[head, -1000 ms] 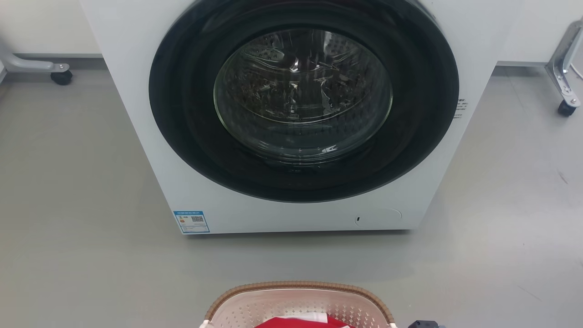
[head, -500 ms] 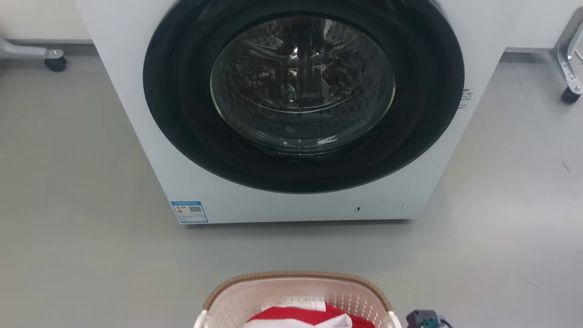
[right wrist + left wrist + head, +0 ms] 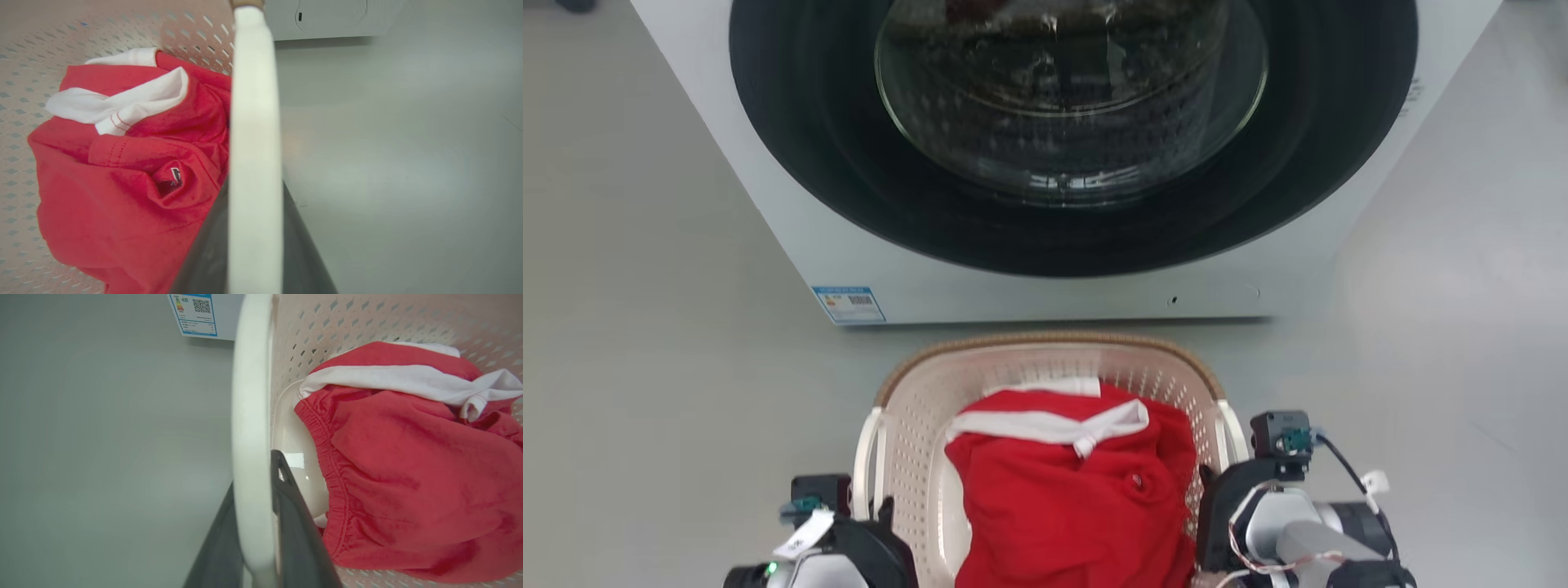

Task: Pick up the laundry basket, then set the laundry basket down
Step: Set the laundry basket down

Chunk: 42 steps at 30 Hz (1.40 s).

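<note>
Here, the left gripper (image 3: pixel 254 469) pinched the left handle (image 3: pixel 251 396), the right gripper (image 3: pixel 253 185) the right handle (image 3: pixel 253 102), fingers (image 3: pixel 294 522) straddling each white bar; the basket (image 3: pixel 915 408), holding a red-and-white garment (image 3: pixel 1062 506), was just before the washer (image 3: pixel 1013 290).

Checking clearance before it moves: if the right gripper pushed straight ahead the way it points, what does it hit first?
The right gripper straddles the white handle of the laundry basket, so it would likely slide along that into the brown rim, before the washer.
</note>
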Available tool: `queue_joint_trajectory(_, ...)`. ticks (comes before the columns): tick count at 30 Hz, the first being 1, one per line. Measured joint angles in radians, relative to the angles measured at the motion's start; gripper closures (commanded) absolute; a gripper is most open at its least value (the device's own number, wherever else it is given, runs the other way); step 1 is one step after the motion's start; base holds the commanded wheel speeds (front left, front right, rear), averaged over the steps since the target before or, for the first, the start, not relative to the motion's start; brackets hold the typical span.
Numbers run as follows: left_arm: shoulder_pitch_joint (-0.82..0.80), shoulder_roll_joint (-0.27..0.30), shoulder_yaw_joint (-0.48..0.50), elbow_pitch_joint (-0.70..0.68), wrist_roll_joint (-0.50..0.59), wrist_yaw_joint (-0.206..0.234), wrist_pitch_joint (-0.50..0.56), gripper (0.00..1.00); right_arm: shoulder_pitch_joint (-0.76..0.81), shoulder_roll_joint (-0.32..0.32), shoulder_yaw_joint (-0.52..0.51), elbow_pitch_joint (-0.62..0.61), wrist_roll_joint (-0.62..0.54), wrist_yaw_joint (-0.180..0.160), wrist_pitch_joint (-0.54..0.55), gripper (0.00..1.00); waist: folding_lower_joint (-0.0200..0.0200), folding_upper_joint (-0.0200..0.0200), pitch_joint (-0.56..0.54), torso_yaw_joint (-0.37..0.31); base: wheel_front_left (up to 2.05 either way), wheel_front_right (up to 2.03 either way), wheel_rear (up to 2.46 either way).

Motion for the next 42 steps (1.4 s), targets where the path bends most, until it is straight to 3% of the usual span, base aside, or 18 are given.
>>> queue_joint_trajectory(24, -0.241, -0.006, 0.011, -0.033, 0.008, 0.026, -0.026, 1.0, -0.259, -0.021, -0.014, 0.073, -0.046, 0.035, -0.073, 1.0, 0.0001, 0.0, 0.345, 0.03, 0.0, 0.0, 0.0)
queue_joint_trajectory(42, -0.426, -0.008, 0.019, -0.052, 0.026, 0.042, -0.044, 1.0, -0.438, -0.038, -0.031, 0.104, -0.069, 0.038, -0.126, 1.0, 0.0, 0.0001, 0.604, 0.059, 0.0, 0.0, 0.0)
